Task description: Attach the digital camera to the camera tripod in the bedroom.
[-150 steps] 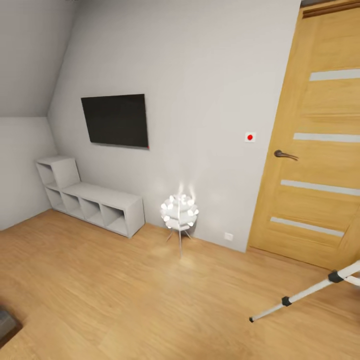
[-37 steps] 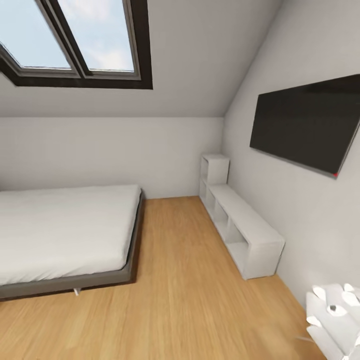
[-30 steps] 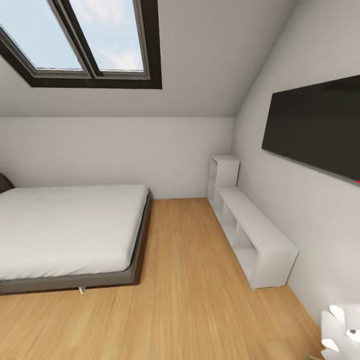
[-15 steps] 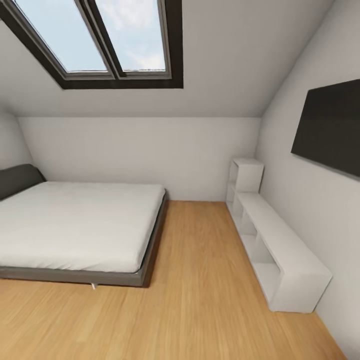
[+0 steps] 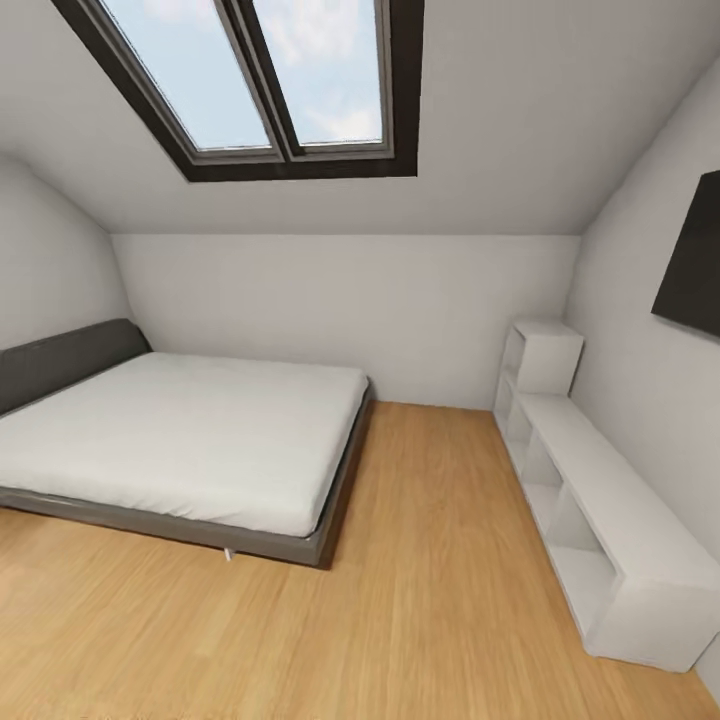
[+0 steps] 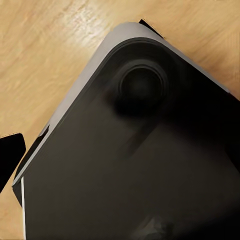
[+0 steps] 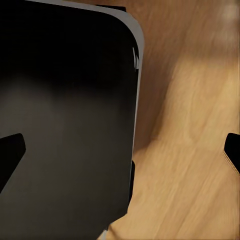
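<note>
Ahead, bedroom wood floor (image 5: 430, 600) between bed (image 5: 190, 440) and white shelving (image 5: 600, 510).

Grey-framed bed (image 5: 200, 440) with white mattress, dark headboard (image 5: 60, 360), white shelving (image 5: 590, 500) along wall, black TV (image 5: 692, 270) above it, skylight (image 5: 270, 80) in sloped ceiling, wood floor (image 5: 420, 600).

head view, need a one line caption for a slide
Attic bedroom seen from the robot's head: grey-framed bed at left, white shelving along the right wall, skylight above, wood plank floor between.
</note>
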{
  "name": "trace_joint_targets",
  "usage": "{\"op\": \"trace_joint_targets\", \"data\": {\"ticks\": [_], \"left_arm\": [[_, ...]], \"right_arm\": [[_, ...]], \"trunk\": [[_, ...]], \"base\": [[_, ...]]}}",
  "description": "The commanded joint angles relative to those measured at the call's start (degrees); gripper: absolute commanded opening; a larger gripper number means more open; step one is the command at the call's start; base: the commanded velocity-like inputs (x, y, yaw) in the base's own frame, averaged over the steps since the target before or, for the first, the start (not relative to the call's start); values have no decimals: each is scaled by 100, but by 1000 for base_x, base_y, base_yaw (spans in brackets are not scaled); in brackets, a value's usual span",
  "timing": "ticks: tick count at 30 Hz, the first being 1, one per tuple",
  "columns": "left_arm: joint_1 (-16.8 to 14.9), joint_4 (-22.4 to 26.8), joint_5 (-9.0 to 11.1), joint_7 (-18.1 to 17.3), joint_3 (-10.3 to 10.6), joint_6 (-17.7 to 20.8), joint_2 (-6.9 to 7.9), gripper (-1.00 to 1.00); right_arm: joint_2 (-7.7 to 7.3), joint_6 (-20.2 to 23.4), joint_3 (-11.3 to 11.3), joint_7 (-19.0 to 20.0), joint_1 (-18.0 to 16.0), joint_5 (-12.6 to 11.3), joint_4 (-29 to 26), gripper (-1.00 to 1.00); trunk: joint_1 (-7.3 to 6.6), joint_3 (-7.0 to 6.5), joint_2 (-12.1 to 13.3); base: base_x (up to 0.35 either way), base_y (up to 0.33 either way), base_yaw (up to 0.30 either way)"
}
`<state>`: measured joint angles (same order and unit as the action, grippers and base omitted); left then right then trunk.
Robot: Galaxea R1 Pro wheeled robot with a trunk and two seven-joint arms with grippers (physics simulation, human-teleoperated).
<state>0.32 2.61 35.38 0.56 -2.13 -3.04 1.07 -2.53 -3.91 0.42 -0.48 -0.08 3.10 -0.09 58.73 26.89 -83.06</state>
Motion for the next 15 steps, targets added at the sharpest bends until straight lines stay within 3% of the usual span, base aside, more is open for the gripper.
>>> {"op": "trace_joint_targets", "data": {"ticks": [1,15], "left_arm": [[3,11,-4,6,-21,-3,-1,100],[3,11,-4,6,-19,-3,-1,100]], "right_arm": [[-1,-14,2,-5,-1,32,0,100],[-2,-14,2,-5,-1,32,0,100]], "trunk": [[0,4,-2],[0,4,-2]], "base": [[1,0,278],[0,0,278]]}}
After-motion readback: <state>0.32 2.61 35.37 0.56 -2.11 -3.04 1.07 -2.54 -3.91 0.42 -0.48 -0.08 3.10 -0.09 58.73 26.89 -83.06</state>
